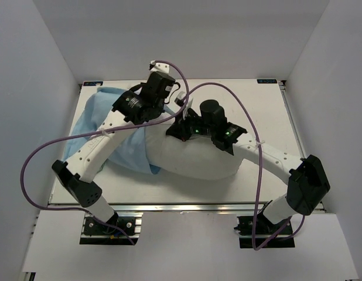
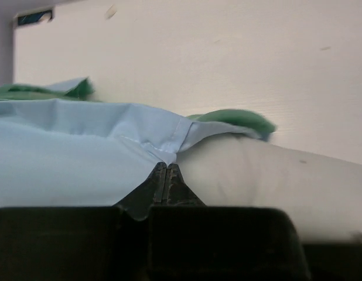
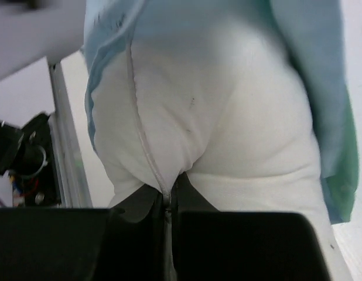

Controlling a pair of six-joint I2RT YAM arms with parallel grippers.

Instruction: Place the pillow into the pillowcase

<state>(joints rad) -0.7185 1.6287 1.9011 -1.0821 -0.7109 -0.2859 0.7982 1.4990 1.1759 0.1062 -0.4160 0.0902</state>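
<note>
White counter (image 1: 260,105) sits boxed by pale grey walls (image 1: 193,35). Left claw (image 2: 167,170) pinches the blue pillowcase (image 2: 64,164) hem; right claw (image 3: 168,196) is clamped on the pillow (image 3: 228,117) seam.

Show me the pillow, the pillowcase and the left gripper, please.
pillow (image 1: 198,161): top view, bare white middle.
pillowcase (image 1: 98,112): top view, light blue face.
left gripper (image 2: 167,168): left wrist view, between its closed fingertips.

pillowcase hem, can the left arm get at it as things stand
Yes, it seems so: the left tool is shut on the light blue hem of the pillowcase, right where it laps over the pillow, with nothing between them.
</note>
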